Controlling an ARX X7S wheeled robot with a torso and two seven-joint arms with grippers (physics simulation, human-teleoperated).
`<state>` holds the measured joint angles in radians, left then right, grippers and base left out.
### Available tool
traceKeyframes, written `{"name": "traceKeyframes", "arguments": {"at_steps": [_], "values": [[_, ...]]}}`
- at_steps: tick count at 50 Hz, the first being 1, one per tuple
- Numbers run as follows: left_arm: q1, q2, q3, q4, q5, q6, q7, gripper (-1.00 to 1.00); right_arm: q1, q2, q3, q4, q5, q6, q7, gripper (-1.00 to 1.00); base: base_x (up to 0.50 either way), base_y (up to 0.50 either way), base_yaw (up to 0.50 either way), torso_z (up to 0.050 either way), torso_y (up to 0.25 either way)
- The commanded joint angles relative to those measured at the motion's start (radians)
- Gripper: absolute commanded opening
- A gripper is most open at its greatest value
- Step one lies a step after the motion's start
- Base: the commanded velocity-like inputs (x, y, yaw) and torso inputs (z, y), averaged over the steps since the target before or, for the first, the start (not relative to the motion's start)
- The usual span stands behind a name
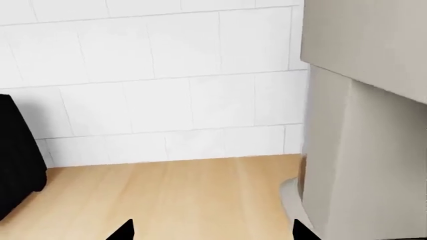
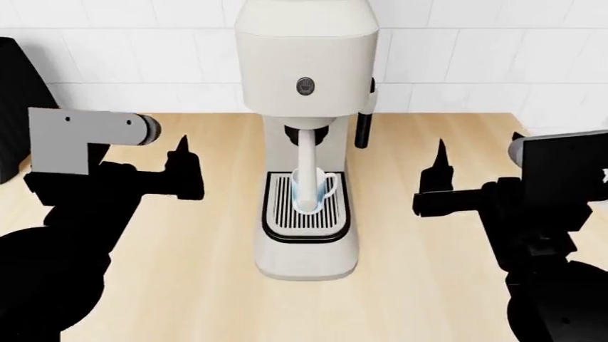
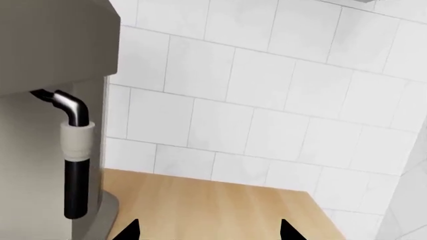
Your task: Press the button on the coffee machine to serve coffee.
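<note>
- Coffee machine [image 2: 306,142]: centre of the counter [image 2: 190,285]; button [image 2: 305,87] on its face.
- Cup [image 2: 310,191]: on the drip tray [image 2: 304,214], a white handle sticking out above it.
- Left gripper [image 1: 210,231], right gripper [image 3: 210,231]: jaws wide, holding nothing, either side of the machine.

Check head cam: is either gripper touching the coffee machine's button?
No. The left gripper and right gripper sit out to either side of the coffee machine, clear of the button.

PLACE: you're facing a kitchen | WALL: white square tiles [image 2: 456,64] run behind everything you see | SURFACE: light wooden bench [image 2: 190,256] butts against that wall | APPLIANCE: cream coffee machine [image 2: 306,64] with a cup [image 2: 312,189] on its drip tray [image 2: 306,214] | OTHER: black appliance [image 2: 17,92] at your far left
</note>
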<state>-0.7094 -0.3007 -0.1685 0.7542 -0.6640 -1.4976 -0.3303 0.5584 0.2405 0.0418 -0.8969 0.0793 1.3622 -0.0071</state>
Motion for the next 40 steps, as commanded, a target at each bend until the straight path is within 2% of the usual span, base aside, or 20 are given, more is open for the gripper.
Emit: {"name": "traceKeyframes", "arguments": {"at_steps": [1, 3, 8, 12, 18, 24, 32, 40], "values": [[-0.151, -0.099, -0.047, -0.119, -1.014, 0.056, -0.775, 1.00, -0.015, -0.006, 0.010, 0.007, -0.005, -0.007, -0.001, 1.00, 0.00, 0.00, 0.00, 0.000, 0.000], [-0.194, -0.146, 0.034, -0.108, -1.266, 0.107, -0.891, 1.00, -0.017, -0.005, 0.010, 0.002, -0.004, -0.002, 0.000, 1.00, 0.00, 0.00, 0.00, 0.000, 0.000], [-0.294, -0.189, 0.149, -0.091, -1.435, 0.227, -1.035, 1.00, -0.021, -0.004, 0.015, -0.006, -0.009, -0.006, 0.009, 1.00, 0.00, 0.00, 0.00, 0.000, 0.002], [-0.341, -0.202, 0.211, -0.110, -1.510, 0.282, -1.078, 1.00, -0.025, -0.007, 0.018, 0.000, -0.004, -0.011, 0.006, 1.00, 0.00, 0.00, 0.00, 0.000, 0.000], [-0.389, -0.174, 0.276, -0.117, -1.519, 0.311, -1.100, 1.00, -0.041, -0.016, 0.015, 0.016, -0.001, -0.031, 0.009, 1.00, 0.00, 0.00, 0.00, 0.000, 0.000], [-0.399, -0.141, 0.312, -0.121, -1.417, 0.251, -1.070, 1.00, -0.037, -0.013, 0.015, 0.009, 0.002, -0.017, 0.010, 1.00, 0.00, 0.00, 0.00, 0.000, 0.000], [-0.455, -0.138, 0.415, -0.115, -1.481, 0.294, -1.140, 1.00, -0.048, -0.020, 0.013, 0.022, 0.004, -0.036, 0.015, 1.00, 0.00, 0.00, 0.00, 0.000, 0.000], [-0.485, -0.061, 0.500, -0.159, -1.488, 0.361, -1.166, 1.00, -0.055, -0.020, 0.023, 0.016, 0.008, -0.036, 0.015, 1.00, 0.00, 0.00, 0.00, 0.000, 0.000]]}}
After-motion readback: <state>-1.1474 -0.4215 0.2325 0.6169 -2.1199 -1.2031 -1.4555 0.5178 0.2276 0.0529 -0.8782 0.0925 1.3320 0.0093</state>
